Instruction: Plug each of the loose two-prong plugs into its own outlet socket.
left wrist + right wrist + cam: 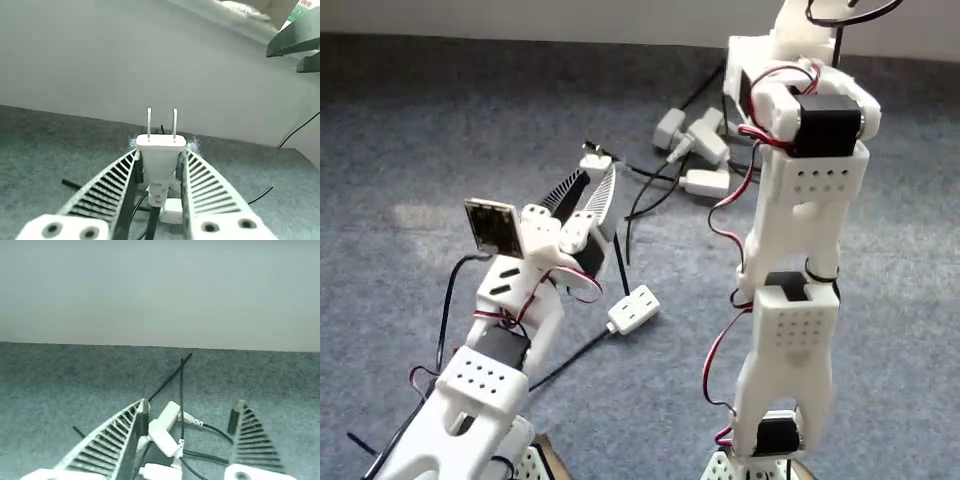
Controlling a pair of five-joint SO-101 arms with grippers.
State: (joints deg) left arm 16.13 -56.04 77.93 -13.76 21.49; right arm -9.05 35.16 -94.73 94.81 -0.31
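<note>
My left gripper (160,152) is shut on a white two-prong plug (160,147), whose prongs point away from the wrist towards the wall. In the high view this gripper (592,172) is raised over the grey carpet with the plug (595,158) at its tips. A white outlet socket (634,309) on a black cord lies on the carpet beside the left arm. My right gripper (190,410) is open above a cluster of white plugs and sockets (162,430). The same cluster (698,145) lies at the back by the right arm (808,190).
Black cords (645,190) trail across the carpet between the cluster and the left arm. A pale wall (160,290) bounds the carpet at the back. Another white connector (172,210) lies on the carpet below the held plug.
</note>
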